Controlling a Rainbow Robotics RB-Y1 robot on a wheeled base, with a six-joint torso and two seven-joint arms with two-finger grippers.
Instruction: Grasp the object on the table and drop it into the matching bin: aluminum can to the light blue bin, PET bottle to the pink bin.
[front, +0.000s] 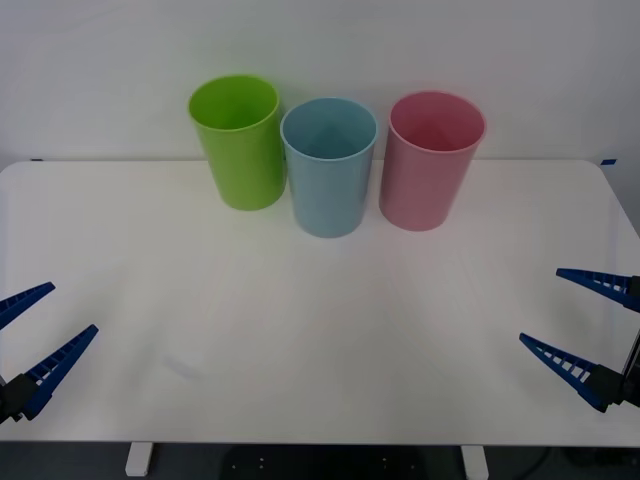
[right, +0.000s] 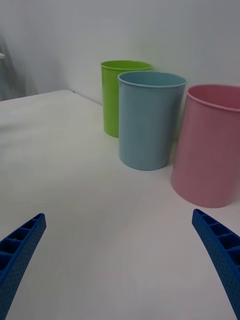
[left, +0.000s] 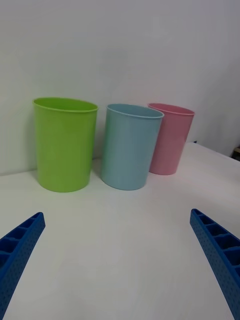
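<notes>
The white table (front: 320, 340) lies bare in front of me. The object, whether aluminum can or PET bottle, is out of view. The light blue bin (front: 328, 170) (right: 149, 122) (left: 129, 147) stands upright at the far middle. The pink bin (front: 430, 165) (right: 210, 150) (left: 170, 140) is just right of it. My left gripper (front: 72, 308) (left: 116, 213) hovers open over the near left edge. My right gripper (front: 541, 305) (right: 117, 215) hovers open over the near right edge. Nothing sits between either pair of fingers.
A lime green bin (front: 240, 145) (right: 117, 97) (left: 65, 145) stands left of the light blue one, close beside it. A plain white wall rises right behind the three bins. The table's front edge runs just below both grippers.
</notes>
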